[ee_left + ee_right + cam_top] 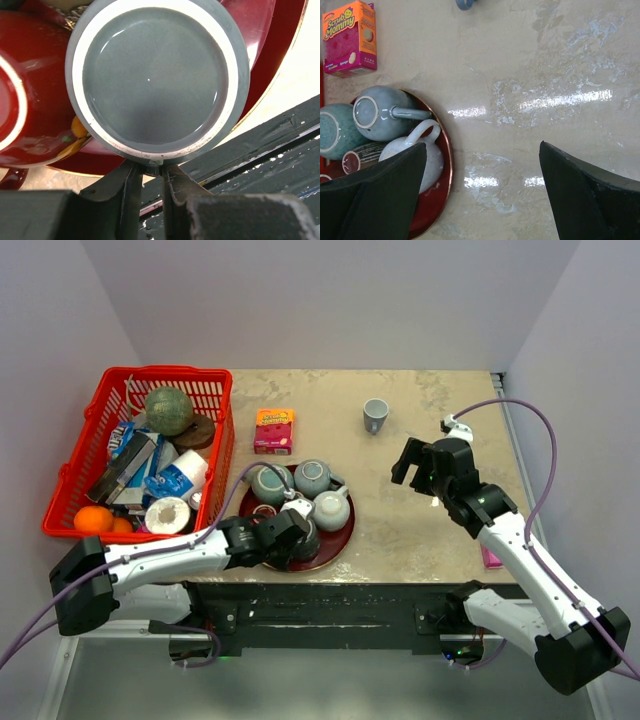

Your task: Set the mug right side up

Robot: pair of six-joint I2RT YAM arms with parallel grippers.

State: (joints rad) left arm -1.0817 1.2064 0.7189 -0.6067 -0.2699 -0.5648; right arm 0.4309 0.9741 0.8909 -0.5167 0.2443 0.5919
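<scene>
The mug (155,80) is grey and stands upside down on the red tray (338,538). Its flat base with a pale ring fills the left wrist view. My left gripper (152,170) is shut on a small dark part at the mug's near side, just under its edge, probably the handle. From above, the left gripper (290,533) covers most of the mug (307,540) at the tray's front. My right gripper (418,466) hangs open over bare table right of the tray, its fingers (385,195) wide apart with nothing between them.
Two grey-green mugs (268,483) (312,477) and a white one (332,508) share the tray. A small blue-grey cup (375,415) stands upright at the back. A pink sponge box (273,430) lies beside the red basket (215,380) full of groceries.
</scene>
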